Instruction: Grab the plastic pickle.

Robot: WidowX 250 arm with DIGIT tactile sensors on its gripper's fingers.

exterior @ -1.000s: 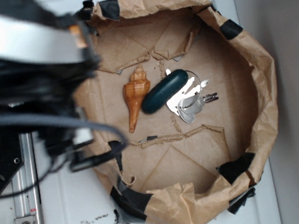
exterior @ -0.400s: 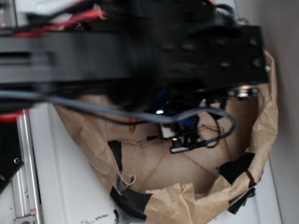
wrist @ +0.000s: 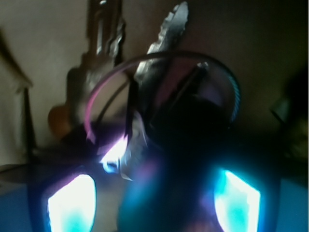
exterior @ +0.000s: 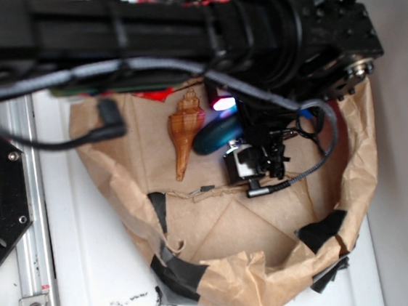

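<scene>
The plastic pickle [exterior: 214, 135] is a dark teal-green oblong lying in the brown paper-lined box; its right end is hidden under my arm. In the wrist view it is a dark rounded shape [wrist: 186, 183] between my two glowing fingers [wrist: 72, 205]. My gripper [wrist: 154, 205] is open and straddles the pickle, with a gap showing on the left side. In the exterior view the gripper [exterior: 245, 140] hangs below the black wrist, right at the pickle.
The orange-tan seashell [exterior: 185, 127] lies just left of the pickle. Silver keys [wrist: 166, 34] on a wire ring [wrist: 159, 60] lie just beyond it. The crumpled paper walls [exterior: 359, 173] with black tape ring the box. The arm [exterior: 176, 24] covers its far half.
My arm has swung in from the left over the box and come down at the pickle. It now hides the keys in the exterior view.
</scene>
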